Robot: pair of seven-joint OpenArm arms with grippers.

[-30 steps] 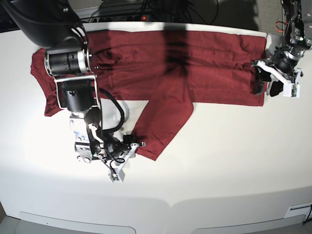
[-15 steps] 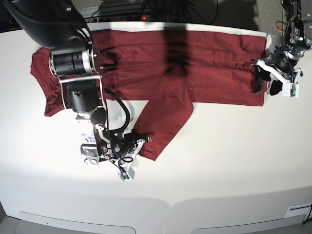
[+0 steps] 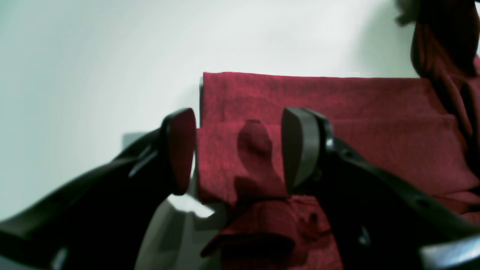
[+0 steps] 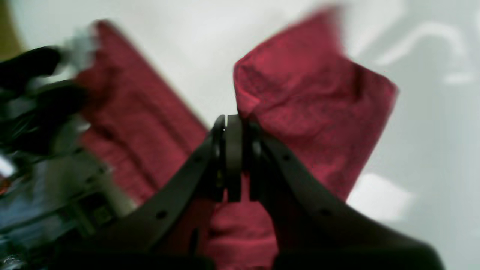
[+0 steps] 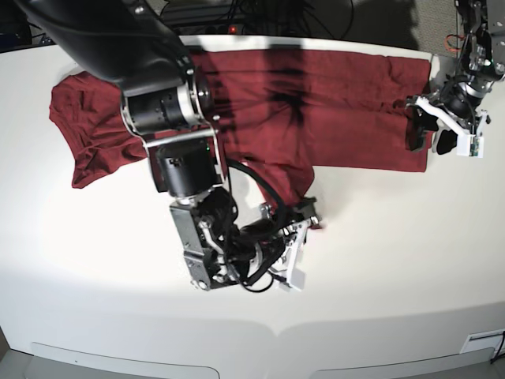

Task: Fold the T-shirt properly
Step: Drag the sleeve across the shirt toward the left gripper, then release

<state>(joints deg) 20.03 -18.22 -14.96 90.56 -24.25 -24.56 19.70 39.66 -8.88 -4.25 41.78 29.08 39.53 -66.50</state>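
Note:
The maroon T-shirt [image 5: 331,95] lies spread over the far half of the white table [image 5: 394,268]. One long sleeve [image 5: 272,178] runs toward me. My right gripper [image 5: 310,215] is shut on that sleeve's end. In the right wrist view the right gripper [image 4: 234,150] has its jaws pressed together on a lifted flap of the sleeve [image 4: 300,105]. My left gripper [image 5: 427,134] stands open at the T-shirt's right edge. In the left wrist view the left gripper [image 3: 240,150] is open above a flat part of the T-shirt [image 3: 337,112], and its fingers [image 3: 300,150] are clear of the cloth.
The bulky right arm [image 5: 166,110] covers part of the T-shirt's left half, where the cloth [image 5: 87,134] lies bunched. Cables and a power strip [image 5: 229,24] run along the table's far edge. The near part of the table shows bare white surface.
My right gripper shut on the sleeve's end and carried it to the right and slightly away from me, folding the sleeve over. The left arm has not moved.

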